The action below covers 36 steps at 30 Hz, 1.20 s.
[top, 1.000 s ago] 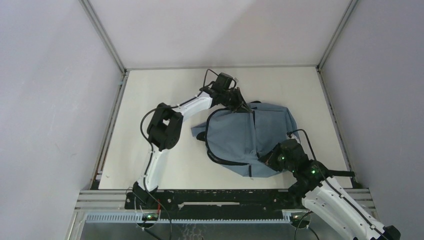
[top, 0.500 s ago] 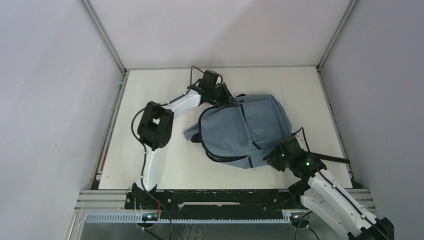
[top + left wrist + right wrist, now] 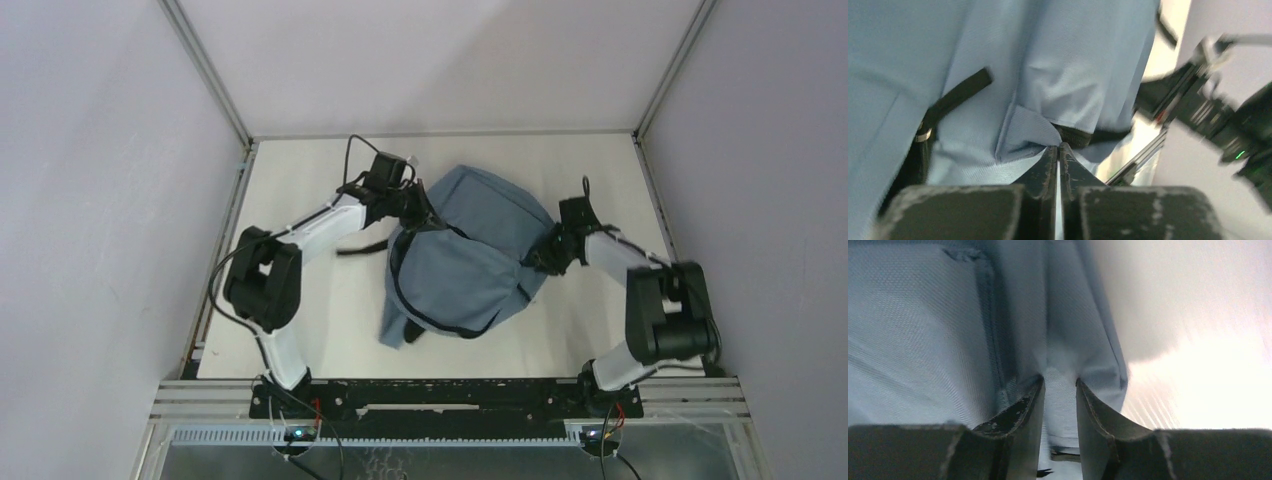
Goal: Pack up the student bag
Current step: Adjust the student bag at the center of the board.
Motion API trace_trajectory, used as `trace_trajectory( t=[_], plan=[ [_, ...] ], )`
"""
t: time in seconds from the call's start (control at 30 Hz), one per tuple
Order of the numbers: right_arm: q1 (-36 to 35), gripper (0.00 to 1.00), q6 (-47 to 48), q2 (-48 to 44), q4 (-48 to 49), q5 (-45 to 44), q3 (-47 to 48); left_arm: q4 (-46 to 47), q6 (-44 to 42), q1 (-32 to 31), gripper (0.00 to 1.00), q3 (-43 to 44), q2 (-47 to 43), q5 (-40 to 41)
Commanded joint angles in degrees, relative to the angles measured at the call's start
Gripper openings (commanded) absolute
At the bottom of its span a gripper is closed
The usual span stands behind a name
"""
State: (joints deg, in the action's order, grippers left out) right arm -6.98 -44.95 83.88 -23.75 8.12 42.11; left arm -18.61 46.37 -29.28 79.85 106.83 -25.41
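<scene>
Over on the left, the white-and-black left arm (image 3: pixel 318 222) stretches out across the cream table top (image 3: pixel 610 170), and the left gripper (image 3: pixel 425 214) sits right at the upper left edge of the soft dusty-blue fabric backpack (image 3: pixel 470 250). From the left wrist camera its dark, scuffed fingers (image 3: pixel 1045 167) are pressed tight together, tips nipping a small fold of the blue cloth (image 3: pixel 1073 60), so that pincer is clamped on the backpack. Just beside that fold runs a black zip with a small metal slider (image 3: pixel 923 134). The backpack lies about mid-table, a touch right of centre, rumpled and bunched between the two grippers. A curved black zip line (image 3: pixel 400 290) loops around its front, a thin black strap end (image 3: pixel 360 247) pokes out to the left, and one limp corner flops towards the near edge. On the right, the right gripper (image 3: pixel 538 262) is at the bag's right side. Up close, its fingers (image 3: pixel 1023 410) stand slightly apart with nothing squeezed between them. Behind it, the right arm (image 3: pixel 618 246) folds back to its base.
</scene>
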Motion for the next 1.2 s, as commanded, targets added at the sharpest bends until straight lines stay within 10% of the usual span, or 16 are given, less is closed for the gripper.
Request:
trace_trajectory(
  t=[0.0, 0.17, 1.17],
  plan=[
    [0.66, 0.40, 6.22, 9.95, 8.14, 4.41, 15.73, -3.52, -3.58, -4.25, 0.16, -6.05, -6.83, -3.03],
    [0.74, 0.47, 8.10, 10.29, 4.63, 4.45, 20.15, -9.16, -9.53, -6.22, 0.46, -3.82, -10.97, -0.42],
    [1.49, 0.52, 12.15, -11.57, 2.74, 5.04, 0.17, -10.08, -14.34, 7.73, 0.49, -12.26, -15.33, 10.25]
  ],
)
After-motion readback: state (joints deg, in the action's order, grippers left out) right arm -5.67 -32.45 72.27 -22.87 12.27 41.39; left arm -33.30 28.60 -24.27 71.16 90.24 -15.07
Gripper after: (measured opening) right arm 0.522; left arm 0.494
